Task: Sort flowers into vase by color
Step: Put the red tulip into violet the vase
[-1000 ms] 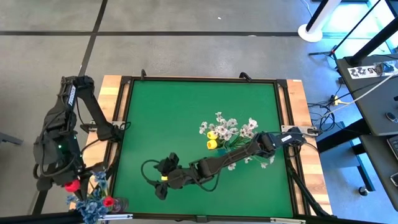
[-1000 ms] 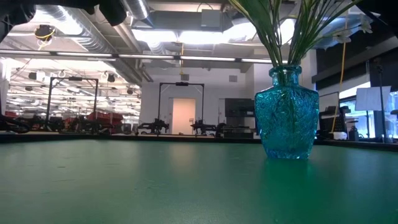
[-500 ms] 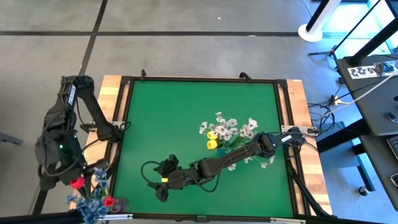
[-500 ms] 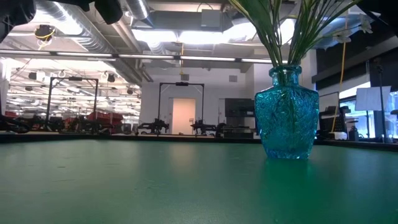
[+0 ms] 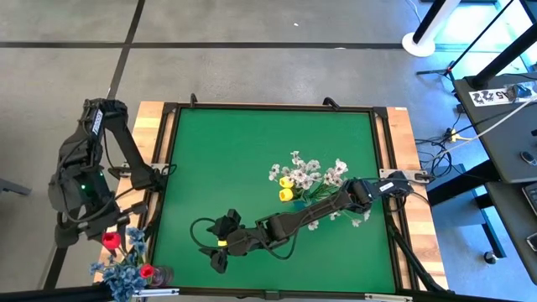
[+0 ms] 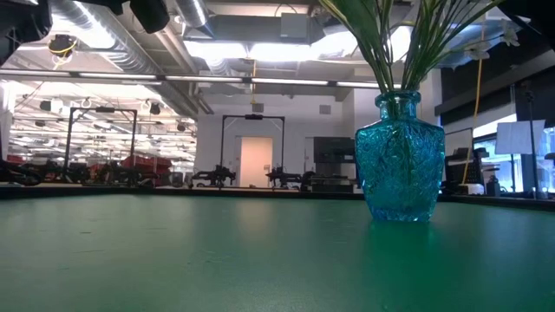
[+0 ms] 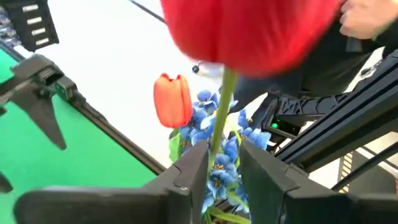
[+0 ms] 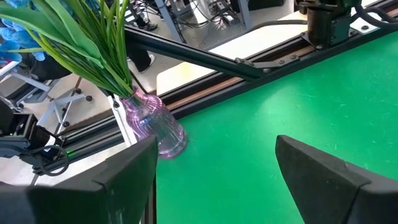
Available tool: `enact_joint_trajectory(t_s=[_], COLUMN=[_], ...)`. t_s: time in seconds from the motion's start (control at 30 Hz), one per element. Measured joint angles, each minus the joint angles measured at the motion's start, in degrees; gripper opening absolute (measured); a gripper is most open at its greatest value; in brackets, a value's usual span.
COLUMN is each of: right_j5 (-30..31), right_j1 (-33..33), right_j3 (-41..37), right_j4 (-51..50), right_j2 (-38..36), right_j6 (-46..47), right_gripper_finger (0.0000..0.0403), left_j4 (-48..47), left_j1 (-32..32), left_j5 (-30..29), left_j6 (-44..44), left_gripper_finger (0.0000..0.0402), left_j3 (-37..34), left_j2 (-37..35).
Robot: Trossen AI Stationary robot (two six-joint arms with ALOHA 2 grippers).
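At the lower-left corner of the green surface (image 5: 252, 151), we see the left arm (image 5: 84, 189) hanging over a pink vase (image 8: 152, 127) that stands just inside the surface's edge. The left jaws sit around the stem of a red tulip (image 7: 249, 28), just below its head. They stand a little apart, wider than the stem, and the stem leans against one finger (image 7: 189, 171). Below them the pink vase already carries a second red tulip (image 7: 173, 99) and a bunch of blue blossoms (image 7: 224, 162). From above, the tulip at the jaws is beside and slightly above that bunch.

Near the middle of the surface, toward its right, a blue vase (image 6: 401, 160) stands upright, holding yellow tulips (image 5: 287, 189) and white sprays (image 5: 317, 172), their green stems fanning out of its neck.

The right arm (image 5: 289, 225) stretches low across the surface from the right edge, passing just beside the blue vase. The right jaws rest near the front edge, left of centre, spread wide with nothing between them and pointing toward the pink vase.
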Motion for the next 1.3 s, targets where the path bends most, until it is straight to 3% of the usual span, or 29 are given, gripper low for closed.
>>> enact_joint_trajectory(t_s=[0.3,0.73,0.97,1.3], right_j5=[0.0,-0.6,-0.9,-0.9], right_j1=[0.0,0.0,0.0,0.0], right_j3=[0.0,0.0,0.0,0.0], right_j4=[0.0,0.0,-0.1,-0.5], right_j2=[0.0,0.0,0.0,0.0], right_j6=[-0.2,-0.3,-0.4,-0.4], right_gripper_finger=[0.0324,0.0324,0.0324,0.0324], left_j4=[0.7,2.9,3.2,3.5], left_j1=[0.0,0.0,-1.8,-2.8], left_j5=[-0.4,-0.9,-1.1,-3.3], left_j6=[0.2,0.4,2.1,3.3], left_gripper_finger=[0.0006,0.0072,0.0011,0.0004], left_j3=[0.0,0.0,0.0,0.1], left_j2=[0.5,3.4,6.8,7.9])
